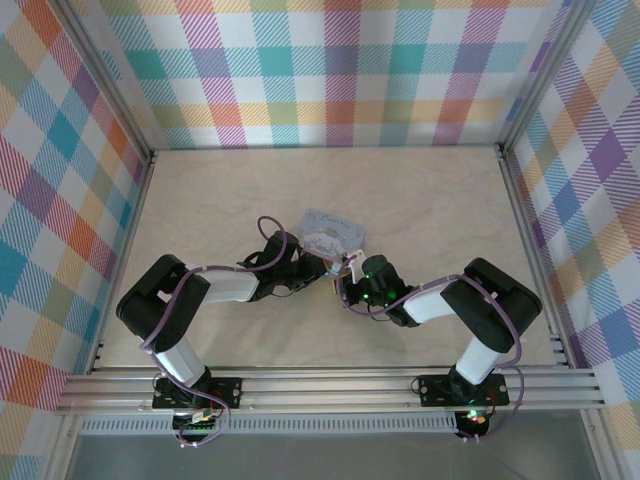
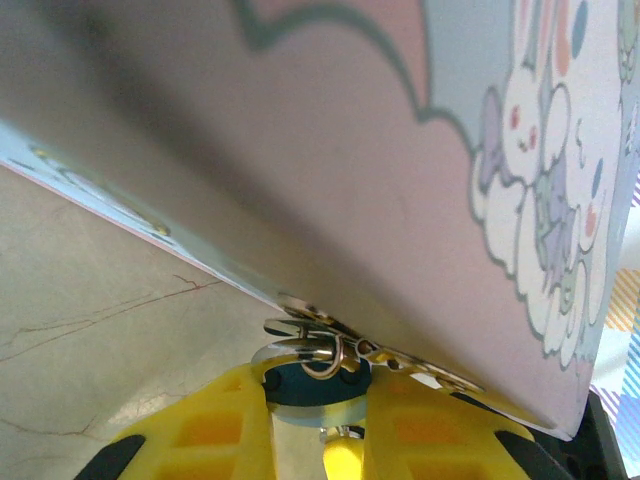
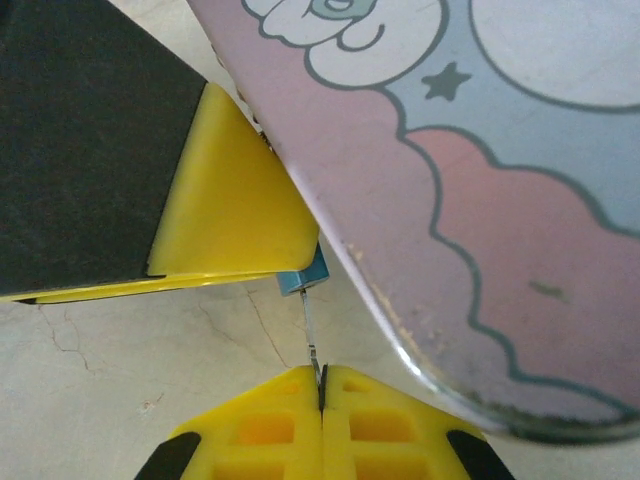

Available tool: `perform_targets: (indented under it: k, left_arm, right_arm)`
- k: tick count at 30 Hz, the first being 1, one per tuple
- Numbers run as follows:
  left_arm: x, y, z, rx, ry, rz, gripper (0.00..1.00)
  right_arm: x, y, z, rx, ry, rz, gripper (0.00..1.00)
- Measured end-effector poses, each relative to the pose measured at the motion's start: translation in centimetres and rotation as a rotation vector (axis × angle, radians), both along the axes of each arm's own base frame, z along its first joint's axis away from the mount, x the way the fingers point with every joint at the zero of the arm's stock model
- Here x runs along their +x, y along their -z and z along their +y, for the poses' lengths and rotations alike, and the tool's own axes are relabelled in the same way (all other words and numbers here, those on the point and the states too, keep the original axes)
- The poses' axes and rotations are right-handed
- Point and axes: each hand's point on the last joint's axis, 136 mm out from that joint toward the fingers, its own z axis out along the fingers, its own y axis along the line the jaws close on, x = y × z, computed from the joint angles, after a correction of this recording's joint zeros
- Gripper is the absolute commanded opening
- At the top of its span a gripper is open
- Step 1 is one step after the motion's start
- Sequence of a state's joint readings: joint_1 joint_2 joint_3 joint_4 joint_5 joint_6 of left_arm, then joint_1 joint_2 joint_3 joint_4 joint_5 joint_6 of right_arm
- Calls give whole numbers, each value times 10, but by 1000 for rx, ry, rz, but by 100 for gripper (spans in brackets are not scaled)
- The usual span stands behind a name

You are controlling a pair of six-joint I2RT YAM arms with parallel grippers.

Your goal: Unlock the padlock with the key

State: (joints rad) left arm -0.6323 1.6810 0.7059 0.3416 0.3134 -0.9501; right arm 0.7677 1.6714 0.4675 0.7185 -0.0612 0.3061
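The tiny blue padlock [image 2: 300, 392] sits between my left gripper's [image 2: 318, 398] yellow fingers, which are shut on it. Its silver shackle [image 2: 298, 349] is hooked through the clasp of the light-blue cartoon tin [image 2: 380, 180], which rises just above. In the right wrist view my right gripper [image 3: 321, 374] is shut on the thin metal key [image 3: 311, 338]. The key's blade reaches up into the underside of the padlock [image 3: 304, 279], which peeks out beneath the left gripper's yellow finger [image 3: 240, 205]. From above, both grippers [image 1: 325, 270] [image 1: 352, 284] meet nose to nose at the tin's [image 1: 333, 230] near edge.
The tin [image 3: 500, 190] lies close behind the key. The beige marbled tabletop [image 1: 320, 185] stretches behind the tin to the plaid back wall [image 1: 330, 70]. Aluminium rails [image 1: 330, 380] run along the near edge by the arm bases.
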Motion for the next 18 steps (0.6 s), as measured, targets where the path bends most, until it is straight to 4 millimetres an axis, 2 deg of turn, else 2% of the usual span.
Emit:
perform_targets:
  k: [18]
  left_arm:
    - [0, 0, 0, 0, 0, 0, 20]
  right_arm:
    - [2, -1, 0, 12, 15, 5, 1]
